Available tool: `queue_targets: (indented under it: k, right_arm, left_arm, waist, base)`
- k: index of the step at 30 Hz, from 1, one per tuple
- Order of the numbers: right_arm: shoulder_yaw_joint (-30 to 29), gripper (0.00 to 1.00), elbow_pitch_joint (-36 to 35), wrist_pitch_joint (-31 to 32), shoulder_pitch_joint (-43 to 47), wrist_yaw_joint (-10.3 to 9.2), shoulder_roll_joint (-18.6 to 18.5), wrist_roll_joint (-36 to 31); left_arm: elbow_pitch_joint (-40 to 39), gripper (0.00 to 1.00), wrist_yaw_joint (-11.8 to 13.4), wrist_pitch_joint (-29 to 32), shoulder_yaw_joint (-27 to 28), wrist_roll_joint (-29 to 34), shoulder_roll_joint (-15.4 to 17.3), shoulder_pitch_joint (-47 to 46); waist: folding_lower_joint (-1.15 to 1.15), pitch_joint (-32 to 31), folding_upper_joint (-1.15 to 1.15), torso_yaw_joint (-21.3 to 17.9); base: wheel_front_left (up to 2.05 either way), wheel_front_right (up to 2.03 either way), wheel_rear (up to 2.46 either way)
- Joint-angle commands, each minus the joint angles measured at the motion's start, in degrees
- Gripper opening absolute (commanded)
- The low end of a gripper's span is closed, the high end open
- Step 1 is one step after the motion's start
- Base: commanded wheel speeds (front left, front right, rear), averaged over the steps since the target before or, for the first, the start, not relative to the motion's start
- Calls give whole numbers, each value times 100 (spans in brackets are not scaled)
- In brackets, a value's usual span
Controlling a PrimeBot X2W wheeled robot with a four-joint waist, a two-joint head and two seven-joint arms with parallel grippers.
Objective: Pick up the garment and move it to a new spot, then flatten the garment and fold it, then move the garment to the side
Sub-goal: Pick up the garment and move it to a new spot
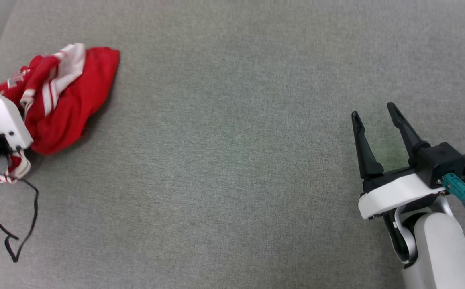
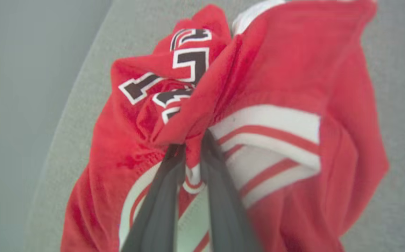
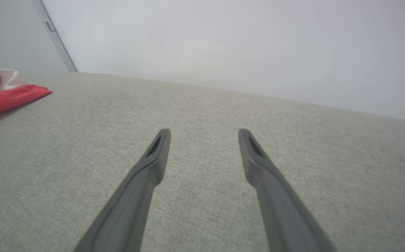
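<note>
Red jersey shirt, crumpled in a heap, lies at the far left of the grey cloth surface. The left gripper has its two dark fingers pinched together on a bunched fold of it, so to my eye this is the very first step, the pick-up. The right gripper hangs well apart over bare cloth on the right, jaws spread wide and holding nothing. Next, I'd say, the left arm must lift the bundle clear without the fold slipping out, then carry it toward the open middle where there's room to spread it.
</note>
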Motion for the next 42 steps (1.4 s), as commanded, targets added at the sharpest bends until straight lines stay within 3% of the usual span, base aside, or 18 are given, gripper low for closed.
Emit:
queue_targets:
  k: [1,8,11,12,14,26,34,42]
  right_arm:
    - [-18,100,37,-39,114,-4,1,40]
    - [-81,100,93,-93,375,-4,1,230]
    - [-86,100,69,-60,464,-4,1,267]
    - [-20,100,127,-99,586,-4,1,317]
    - [-11,100,153,-124,644,-4,1,370]
    - [-4,100,231,-183,957,-4,3,569]
    - [-111,100,147,-114,1094,-4,3,555]
    - [-194,100,100,-191,1051,-4,4,663]
  left_arm:
    - [-43,0,87,-386,-14,138,33,-166]
    - [-272,0,383,-2261,-34,602,51,-436]
    - [-380,0,381,-2924,-59,737,12,-560]
    - [-510,0,327,-3669,-201,916,-151,-750]
    - [-562,0,311,-3894,-255,967,-227,-770]
    - [-1203,0,22,-4264,-741,897,-1072,-208]
    - [-1735,0,-77,-4014,-1609,739,-1695,248]
    - [-2180,0,-81,-3884,-2783,404,-2153,808]
  waist:
    - [-1,-224,0,59]
    - [-1,-758,0,120]
    - [-1,-938,0,103]
    - [-1,-1271,0,-55]
    - [-1,-1426,0,-173]
    - [-1,-2006,0,-1144]
    - [-1,-1987,0,-1736]
    - [-1,-1668,0,-2084]
  base:
    - [0,0,0]
    - [0,0,0]
    - [0,0,0]
    - [0,0,0]
    - [0,0,0]
    - [0,0,0]
    - [0,0,0]
    - [0,0,0]
